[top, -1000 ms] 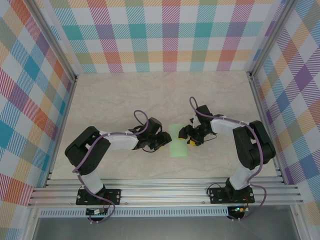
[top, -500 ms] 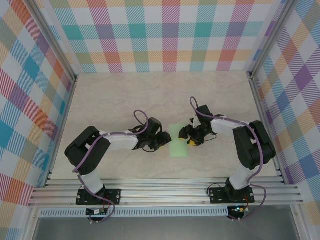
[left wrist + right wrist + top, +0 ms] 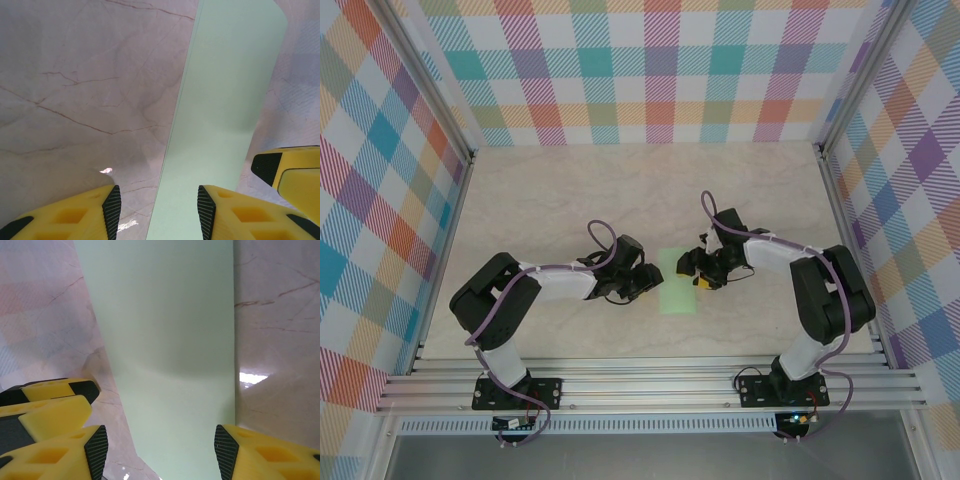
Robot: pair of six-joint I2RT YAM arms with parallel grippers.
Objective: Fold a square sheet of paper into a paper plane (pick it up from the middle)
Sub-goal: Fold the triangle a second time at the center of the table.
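Little has changed: left gripper (image 3: 645, 283) and right gripper (image 3: 698, 272) still flank the folded sheet of paper (image 3: 677, 284), jaws open, gripping nothing. Folding looks paused between creases.

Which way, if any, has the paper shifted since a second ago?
No: the paper lies the same distance from the near rail as before.

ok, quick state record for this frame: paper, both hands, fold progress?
paper: sheet lies flat on the table as a narrow strip, apparently folded in half
left hand: open, at the strip's left long edge
right hand: open, fingers either side of the strip
held: nothing
plane: no pointed shape yet
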